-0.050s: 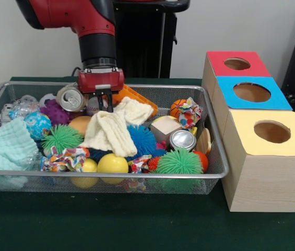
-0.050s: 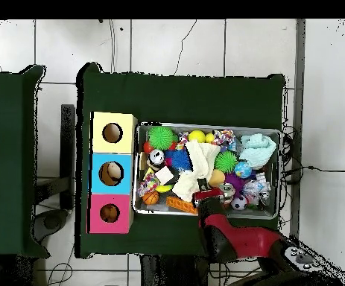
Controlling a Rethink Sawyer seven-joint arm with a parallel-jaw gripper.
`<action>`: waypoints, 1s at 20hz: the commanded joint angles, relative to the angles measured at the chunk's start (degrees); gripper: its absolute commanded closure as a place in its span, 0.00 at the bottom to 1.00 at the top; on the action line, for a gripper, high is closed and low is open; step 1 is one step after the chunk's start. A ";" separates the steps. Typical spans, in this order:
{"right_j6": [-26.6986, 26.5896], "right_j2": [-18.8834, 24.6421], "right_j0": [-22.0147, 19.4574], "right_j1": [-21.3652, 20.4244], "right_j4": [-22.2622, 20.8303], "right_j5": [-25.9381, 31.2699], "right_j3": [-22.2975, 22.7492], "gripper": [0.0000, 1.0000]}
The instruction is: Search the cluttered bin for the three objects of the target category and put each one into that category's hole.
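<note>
Green table (image 1: pixel 137 230), wire bin (image 1: pixel 105 178), three-holed wooden box (image 1: pixel 264 178) beside it

Front view: close, level across the counter (image 1: pixel 137 230), facing the bin (image 1: pixel 11 178). Overhead view: high, straight down. Both include bin and boxes (image 1: pixel 262 157).

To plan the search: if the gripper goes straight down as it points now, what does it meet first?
Most likely the cream cloth, which lies directly under the gripper; depth is hard to judge, so the crushed can beside it may be brushed.
</note>
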 commanded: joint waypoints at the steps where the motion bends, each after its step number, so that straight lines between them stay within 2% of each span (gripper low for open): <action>1: 8.60 2.43 -1.14 -1.40 -1.38 6.95 -6.11 1.00; 7: 8.28 2.67 -1.33 -2.40 -2.06 7.86 -6.10 1.00; 9: 8.44 5.71 -3.00 -4.11 -4.07 11.78 -6.37 1.00; 12: 7.36 13.41 -7.86 -7.78 -7.35 20.65 -6.14 1.00; 14: 5.92 17.11 -10.44 -8.83 -7.94 24.39 -5.89 1.00; 19: 3.14 22.73 -15.09 -9.53 -8.72 28.64 -5.72 1.00; 20: 1.72 25.43 -17.18 -9.55 -8.82 30.88 -5.79 1.00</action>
